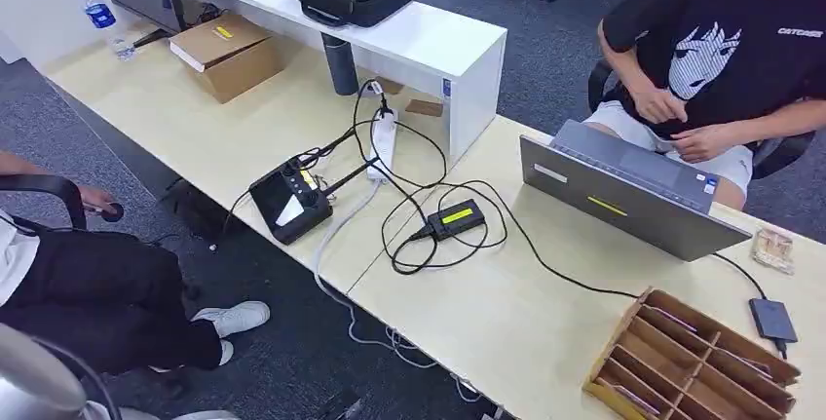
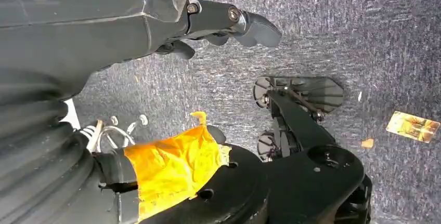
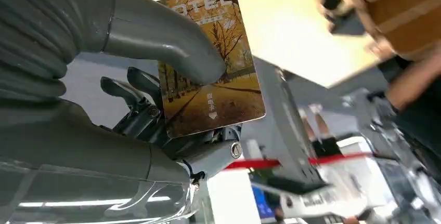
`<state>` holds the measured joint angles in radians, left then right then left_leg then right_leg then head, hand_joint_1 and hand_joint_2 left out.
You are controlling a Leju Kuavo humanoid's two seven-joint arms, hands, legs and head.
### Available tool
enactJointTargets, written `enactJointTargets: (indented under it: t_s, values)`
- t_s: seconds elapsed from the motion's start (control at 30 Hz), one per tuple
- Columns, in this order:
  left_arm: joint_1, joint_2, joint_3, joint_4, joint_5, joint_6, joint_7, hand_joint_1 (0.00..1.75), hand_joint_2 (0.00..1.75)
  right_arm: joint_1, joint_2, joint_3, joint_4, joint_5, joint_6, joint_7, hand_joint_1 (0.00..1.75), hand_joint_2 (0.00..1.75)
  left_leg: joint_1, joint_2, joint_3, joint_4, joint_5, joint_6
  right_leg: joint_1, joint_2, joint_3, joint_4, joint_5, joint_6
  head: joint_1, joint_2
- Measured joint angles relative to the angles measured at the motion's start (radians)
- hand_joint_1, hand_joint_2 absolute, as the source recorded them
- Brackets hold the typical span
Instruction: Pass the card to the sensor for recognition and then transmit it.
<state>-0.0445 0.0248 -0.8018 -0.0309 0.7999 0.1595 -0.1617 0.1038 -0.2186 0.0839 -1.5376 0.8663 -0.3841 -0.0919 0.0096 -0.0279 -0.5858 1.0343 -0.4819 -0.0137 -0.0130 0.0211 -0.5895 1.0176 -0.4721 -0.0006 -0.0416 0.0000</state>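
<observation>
My right hand (image 3: 156, 130) pinches a hotel key card (image 3: 213, 68) with an autumn-tree picture between its thick grey thumb (image 3: 156, 37) and the darker fingers behind it. The card stands below the desk edge, near the wooden card rack (image 3: 400, 5). On the desk lies a power adapter, a small black box with a yellow label and a cable. The wooden card rack (image 1: 692, 362) with several slots sits at the desk's near right corner. My left hand (image 2: 223, 24) hangs over the grey carpet, its fingers apart and holding nothing.
A grey laptop (image 1: 623, 191) stands before a seated person (image 1: 721, 50) at the far right. A black screen device (image 1: 292, 198), power strip (image 1: 383, 142) and looping cables lie left of the power adapter. Another person (image 1: 88, 284) sits at the left. A loose card (image 2: 413, 127) lies on the carpet.
</observation>
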Motion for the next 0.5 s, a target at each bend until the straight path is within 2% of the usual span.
enactJointTargets:
  t_s: [0.23, 0.33, 0.5]
  values:
    - [-0.005, 0.000, -0.030, 0.000, 0.008, -0.006, -0.007, 0.00, 1.75, -0.088, -0.002, 0.007, -0.086, -0.034, -0.011, -0.064, 1.75, 1.75, 0.000, 0.001, 0.000, 0.000, 0.000, 0.000, 0.000, 0.000, 0.000, 0.000, 0.001, -0.001, 0.000, 0.000]
    - [-0.015, 0.001, -0.051, 0.000, 0.004, -0.015, -0.007, 0.00, 1.75, -0.176, -0.002, 0.039, -0.087, -0.048, 0.027, -0.079, 1.75, 1.75, 0.000, 0.002, 0.000, 0.000, 0.001, -0.001, 0.000, 0.002, 0.001, 0.000, 0.002, -0.001, 0.000, 0.000]
    - [-0.033, 0.003, -0.092, 0.000, -0.003, -0.024, 0.002, 0.00, 1.75, -0.343, 0.000, 0.126, -0.046, -0.056, 0.093, -0.068, 1.75, 1.75, 0.000, 0.002, 0.000, 0.000, 0.003, -0.001, 0.000, 0.002, 0.000, 0.001, 0.003, -0.002, 0.000, 0.000]
